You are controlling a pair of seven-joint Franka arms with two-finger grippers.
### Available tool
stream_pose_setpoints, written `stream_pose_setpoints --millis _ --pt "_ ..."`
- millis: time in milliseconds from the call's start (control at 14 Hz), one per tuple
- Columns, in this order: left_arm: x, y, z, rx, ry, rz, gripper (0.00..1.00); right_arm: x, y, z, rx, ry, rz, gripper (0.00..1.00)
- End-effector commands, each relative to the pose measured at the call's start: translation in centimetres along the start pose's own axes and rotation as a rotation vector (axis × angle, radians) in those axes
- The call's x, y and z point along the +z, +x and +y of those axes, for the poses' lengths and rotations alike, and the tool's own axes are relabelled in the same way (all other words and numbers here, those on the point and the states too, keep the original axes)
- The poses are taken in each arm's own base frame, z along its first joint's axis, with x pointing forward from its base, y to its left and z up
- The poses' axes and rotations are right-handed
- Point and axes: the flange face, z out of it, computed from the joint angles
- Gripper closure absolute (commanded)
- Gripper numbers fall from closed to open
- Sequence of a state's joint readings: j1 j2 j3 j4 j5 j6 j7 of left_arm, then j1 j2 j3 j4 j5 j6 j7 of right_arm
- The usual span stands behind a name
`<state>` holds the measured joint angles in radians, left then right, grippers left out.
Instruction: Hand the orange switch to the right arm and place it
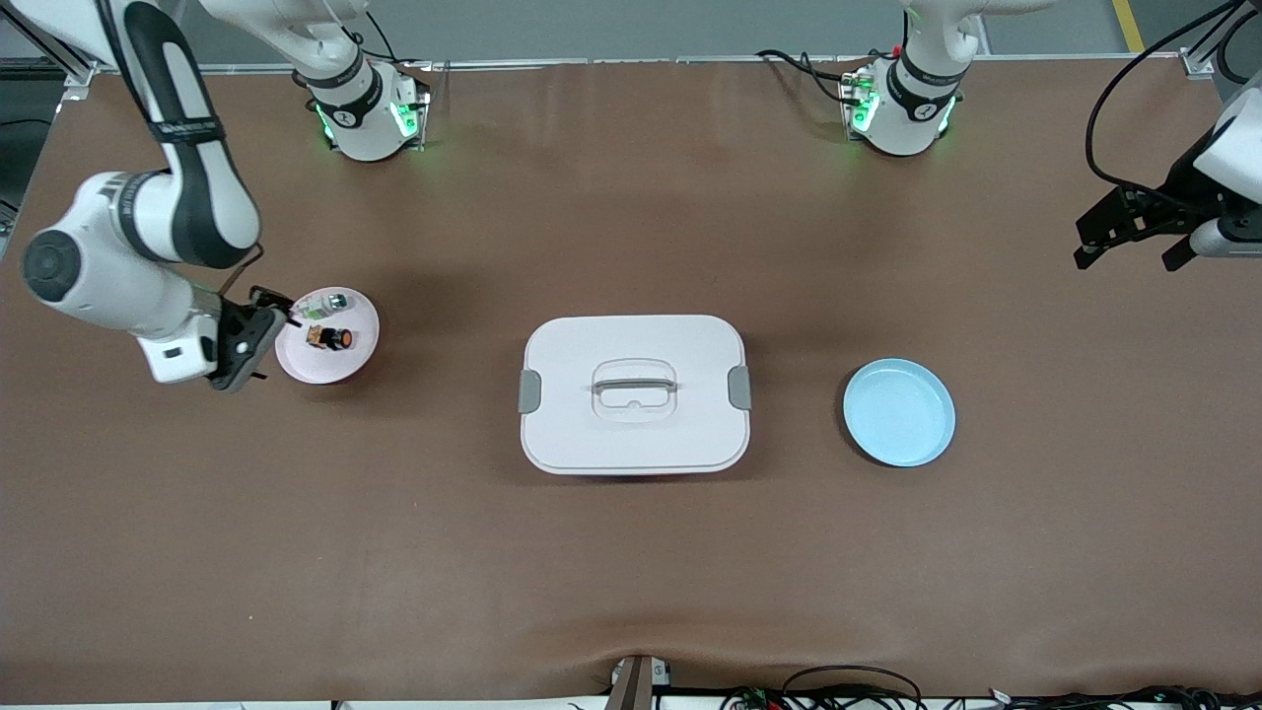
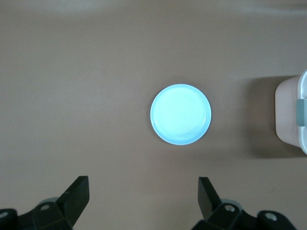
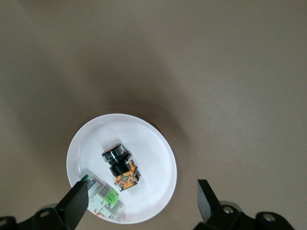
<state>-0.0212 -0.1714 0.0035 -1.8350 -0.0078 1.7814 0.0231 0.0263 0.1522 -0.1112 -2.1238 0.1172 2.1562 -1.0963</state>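
The orange switch (image 1: 333,338) lies on its side on a small white plate (image 1: 325,375) toward the right arm's end of the table. In the right wrist view the switch (image 3: 120,165) shows a black body with an orange end. My right gripper (image 1: 258,330) hovers over the plate's edge, open and empty. In its wrist view the gripper (image 3: 142,187) has one finger over the silver-and-green switch (image 3: 103,199). My left gripper (image 1: 1129,258) is open and empty, up over the left arm's end of the table (image 2: 142,184).
The silver-and-green switch (image 1: 325,306) shares the white plate (image 3: 153,148). A white lidded box with a handle (image 1: 634,394) stands mid-table. An empty light blue plate (image 1: 899,412) lies beside it toward the left arm's end, also in the left wrist view (image 2: 181,114).
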Motion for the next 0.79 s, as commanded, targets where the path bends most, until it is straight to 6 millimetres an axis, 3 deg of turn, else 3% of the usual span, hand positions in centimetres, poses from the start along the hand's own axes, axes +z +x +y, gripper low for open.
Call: stream_pose_setpoints --millis 0,215,501,716 --pt "-0.5 -0.2 -0.1 0.016 0.025 -0.022 0.00 -2.5 0.8 0.6 0.139 0.001 0.006 0.00" --pt "-0.7 0.1 -0.1 0.004 0.021 -0.019 0.00 -5.1 1.9 1.2 0.315 -0.031 0.031 0.00" --pt "-0.7 -0.5 -0.6 -0.010 0.013 -0.064 0.00 -11.4 3.6 1.9 0.587 -0.013 0.029 0.00" --pt "-0.6 -0.6 -0.6 -0.039 0.009 -0.075 0.00 -13.9 4.0 2.4 0.777 -0.032 0.049 0.00"
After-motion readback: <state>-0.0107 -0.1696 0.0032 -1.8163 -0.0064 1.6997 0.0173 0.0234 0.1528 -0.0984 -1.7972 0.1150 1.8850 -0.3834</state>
